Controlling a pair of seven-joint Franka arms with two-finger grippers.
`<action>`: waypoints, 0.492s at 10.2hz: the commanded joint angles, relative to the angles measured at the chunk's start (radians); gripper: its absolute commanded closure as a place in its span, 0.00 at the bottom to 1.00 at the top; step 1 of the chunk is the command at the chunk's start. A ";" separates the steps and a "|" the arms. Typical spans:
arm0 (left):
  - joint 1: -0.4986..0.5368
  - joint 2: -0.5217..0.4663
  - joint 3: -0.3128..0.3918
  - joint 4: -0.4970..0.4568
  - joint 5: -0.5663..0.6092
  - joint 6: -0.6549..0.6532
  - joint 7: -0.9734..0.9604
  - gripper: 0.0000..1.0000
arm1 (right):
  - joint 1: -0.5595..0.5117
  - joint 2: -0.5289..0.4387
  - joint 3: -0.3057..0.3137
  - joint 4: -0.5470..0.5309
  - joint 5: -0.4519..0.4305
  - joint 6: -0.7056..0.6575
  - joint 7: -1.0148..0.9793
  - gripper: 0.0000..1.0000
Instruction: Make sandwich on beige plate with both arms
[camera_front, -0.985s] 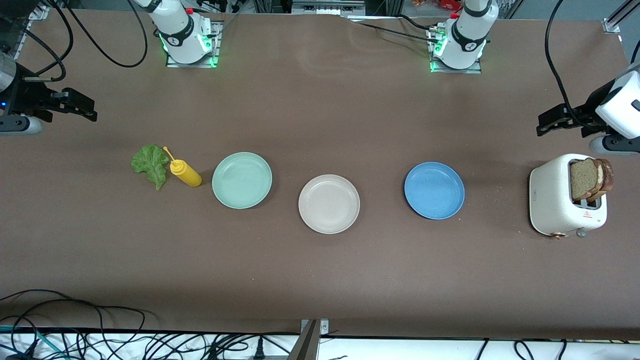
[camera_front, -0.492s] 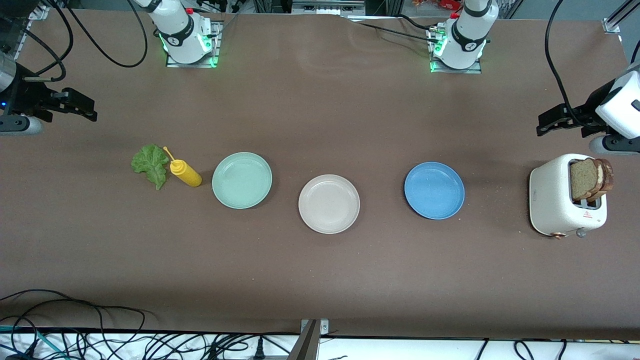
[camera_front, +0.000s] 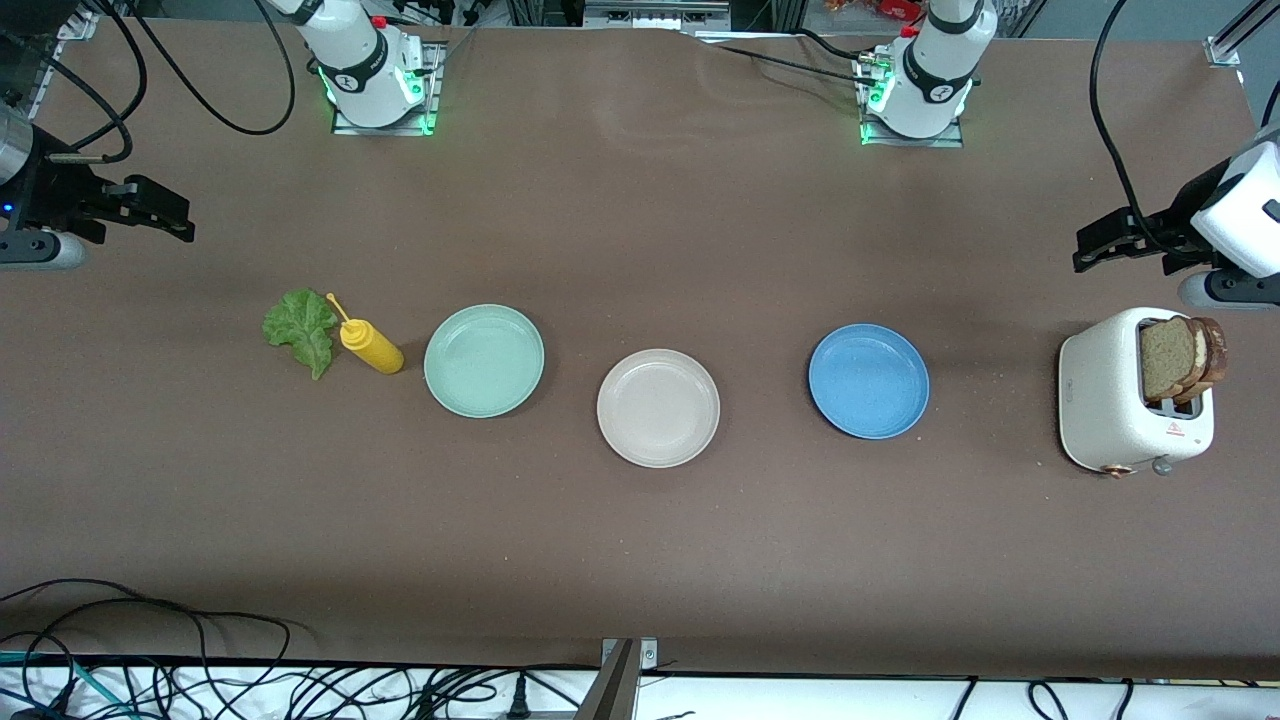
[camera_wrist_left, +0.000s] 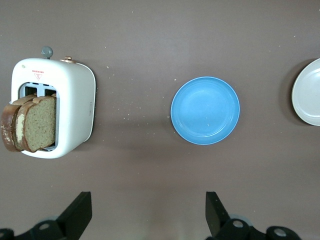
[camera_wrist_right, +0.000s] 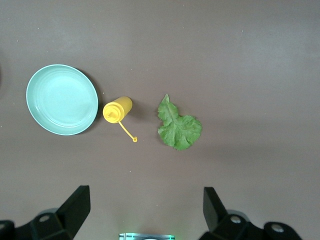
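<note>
The beige plate (camera_front: 658, 407) sat bare near the middle of the table (camera_front: 640, 540), between the mint plate (camera_front: 484, 360) toward the right arm's end and the blue plate (camera_front: 868, 380) toward the left arm's end. Taking the beige plate as the clock's centre in the front view, the mint plate lay at about ten o'clock and the blue plate at about three o'clock.

No sandwich was made yet. The bread (camera_front: 1180, 357) stood upright in the slots of the white toaster (camera_front: 1110, 405), at three o'clock from the blue plate. The lettuce (camera_front: 300, 328) lay flat on the table at the right arm's end. Just beside it, between it and the mint plate, was the yellow bottle (camera_front: 370, 345), its thin nozzle pointing toward the leaf.

The left gripper (camera_wrist_left: 148, 212) hung in the air above the table's left-arm end, at about twelve o'clock from the toaster, its fingers spread wide and holding nothing. The right gripper (camera_wrist_right: 146, 210) hung over the right-arm end, at about ten o'clock from the lettuce, likewise wide and empty.
</note>
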 joint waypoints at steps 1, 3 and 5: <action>0.005 0.009 0.001 0.025 -0.015 -0.009 0.019 0.00 | -0.005 0.002 0.001 0.017 0.008 -0.016 -0.012 0.00; 0.003 0.009 0.002 0.025 -0.021 -0.011 0.019 0.00 | -0.005 0.002 0.001 0.017 0.008 -0.016 -0.010 0.00; 0.005 0.007 0.002 0.025 -0.020 -0.011 0.019 0.00 | -0.005 0.002 0.001 0.017 0.008 -0.016 -0.010 0.00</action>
